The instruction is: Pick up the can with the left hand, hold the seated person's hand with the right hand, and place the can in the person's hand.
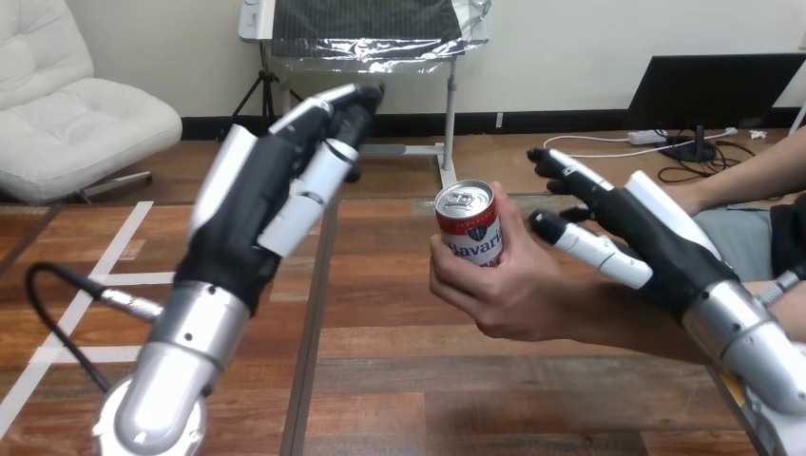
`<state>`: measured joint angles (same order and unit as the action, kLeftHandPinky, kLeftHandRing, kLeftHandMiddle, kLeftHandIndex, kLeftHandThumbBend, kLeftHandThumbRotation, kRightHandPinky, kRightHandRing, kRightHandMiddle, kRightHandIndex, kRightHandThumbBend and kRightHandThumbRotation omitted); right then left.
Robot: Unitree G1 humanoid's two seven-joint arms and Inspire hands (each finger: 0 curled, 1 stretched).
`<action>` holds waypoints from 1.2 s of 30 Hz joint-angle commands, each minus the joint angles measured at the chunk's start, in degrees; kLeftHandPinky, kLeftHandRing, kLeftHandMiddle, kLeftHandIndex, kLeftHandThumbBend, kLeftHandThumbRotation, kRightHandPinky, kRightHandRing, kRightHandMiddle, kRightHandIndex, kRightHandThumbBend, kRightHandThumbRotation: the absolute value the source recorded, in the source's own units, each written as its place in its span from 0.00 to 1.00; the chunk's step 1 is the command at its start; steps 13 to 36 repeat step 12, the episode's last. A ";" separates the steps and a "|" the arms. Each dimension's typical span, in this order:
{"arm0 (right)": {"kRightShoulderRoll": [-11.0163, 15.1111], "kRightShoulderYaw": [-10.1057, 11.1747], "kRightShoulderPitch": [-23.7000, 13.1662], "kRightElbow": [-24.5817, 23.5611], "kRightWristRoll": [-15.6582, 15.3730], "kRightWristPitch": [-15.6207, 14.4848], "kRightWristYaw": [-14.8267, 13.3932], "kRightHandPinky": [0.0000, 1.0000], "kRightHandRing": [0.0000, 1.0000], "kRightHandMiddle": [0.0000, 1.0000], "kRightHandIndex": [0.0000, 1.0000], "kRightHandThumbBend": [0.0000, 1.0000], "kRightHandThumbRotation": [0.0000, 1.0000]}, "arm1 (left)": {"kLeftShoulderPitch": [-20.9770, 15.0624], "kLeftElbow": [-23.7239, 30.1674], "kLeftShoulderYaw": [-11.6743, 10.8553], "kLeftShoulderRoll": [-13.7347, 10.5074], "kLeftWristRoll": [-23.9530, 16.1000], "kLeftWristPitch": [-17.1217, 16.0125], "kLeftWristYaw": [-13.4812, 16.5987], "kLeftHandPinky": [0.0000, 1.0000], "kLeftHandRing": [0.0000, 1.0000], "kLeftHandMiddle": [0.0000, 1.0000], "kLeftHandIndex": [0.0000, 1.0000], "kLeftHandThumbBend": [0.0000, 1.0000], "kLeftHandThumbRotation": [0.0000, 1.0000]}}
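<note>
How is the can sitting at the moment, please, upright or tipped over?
Upright: the can shows its silver top facing up, and the person's hand is curled round its lower part.

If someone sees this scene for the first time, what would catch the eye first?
The red and white can stands upright in the person's hand at the view's centre, above the wooden table. At the left, the robot's left hand is raised, open and empty. At the right, the right hand lies open over the person's wrist.
</note>
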<state>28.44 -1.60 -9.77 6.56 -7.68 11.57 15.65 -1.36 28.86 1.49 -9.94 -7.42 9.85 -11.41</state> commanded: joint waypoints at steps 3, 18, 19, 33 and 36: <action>-3.51 2.83 -0.23 -2.49 4.26 6.23 -2.02 0.86 0.93 0.94 0.94 0.91 1.00 | 1.10 6.52 -1.30 1.54 0.94 0.84 2.38 0.59 0.79 0.81 0.78 0.27 1.00; -5.88 4.14 2.13 -5.41 7.86 9.19 -2.39 0.90 0.95 0.94 0.94 0.95 1.00 | 4.21 10.00 -2.77 3.10 2.59 -0.06 4.29 0.49 0.75 0.77 0.74 0.39 0.99; -5.88 4.14 2.13 -5.41 7.86 9.19 -2.39 0.90 0.95 0.94 0.94 0.95 1.00 | 4.21 10.00 -2.77 3.10 2.59 -0.06 4.29 0.49 0.75 0.77 0.74 0.39 0.99; -5.88 4.14 2.13 -5.41 7.86 9.19 -2.39 0.90 0.95 0.94 0.94 0.95 1.00 | 4.21 10.00 -2.77 3.10 2.59 -0.06 4.29 0.49 0.75 0.77 0.74 0.39 0.99; -5.88 4.14 2.13 -5.41 7.86 9.19 -2.39 0.90 0.95 0.94 0.94 0.95 1.00 | 4.21 10.00 -2.77 3.10 2.59 -0.06 4.29 0.49 0.75 0.77 0.74 0.39 0.99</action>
